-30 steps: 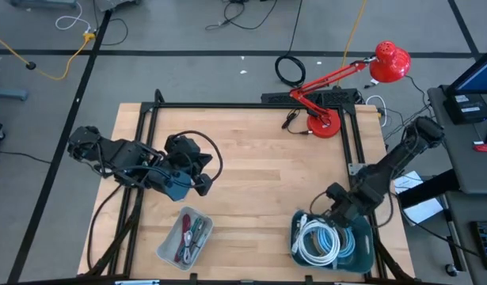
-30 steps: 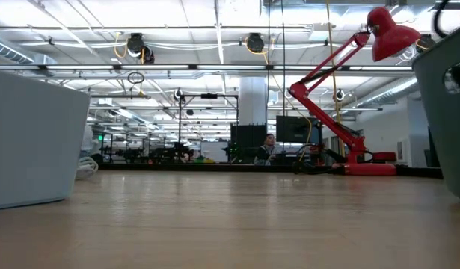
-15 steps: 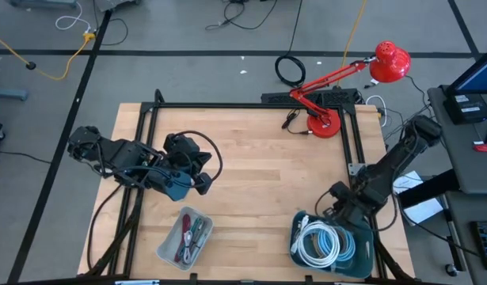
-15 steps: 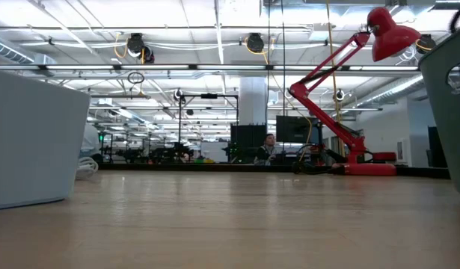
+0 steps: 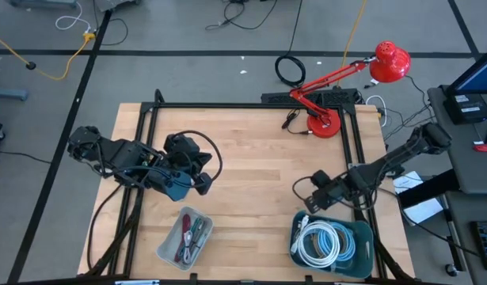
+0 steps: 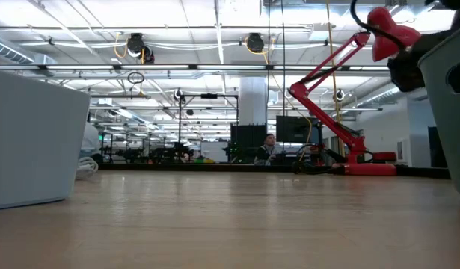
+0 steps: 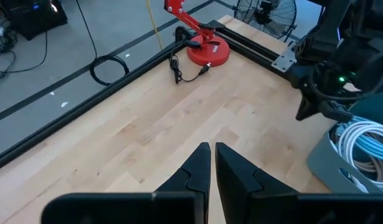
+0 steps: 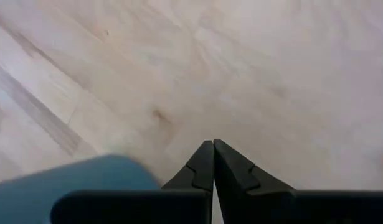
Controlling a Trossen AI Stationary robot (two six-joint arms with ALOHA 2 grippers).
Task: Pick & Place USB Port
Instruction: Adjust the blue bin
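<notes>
The right gripper (image 5: 305,203), fingers pressed together and empty, hovers just beyond the far edge of the teal bin (image 5: 362,241) of coiled cables (image 5: 318,241), probably positioned to reach in. The left gripper (image 5: 202,184), nearly closed, waits at table left high behind the grey tray (image 5: 165,249). Only the left wrist view shows the cables close up; no USB port is identifiable.

You had the cable bin (image 5: 362,252) at the table's (image 5: 259,158) front right, the small tray (image 5: 165,252) front left, and the lamp (image 5: 323,124) at the back edge.
</notes>
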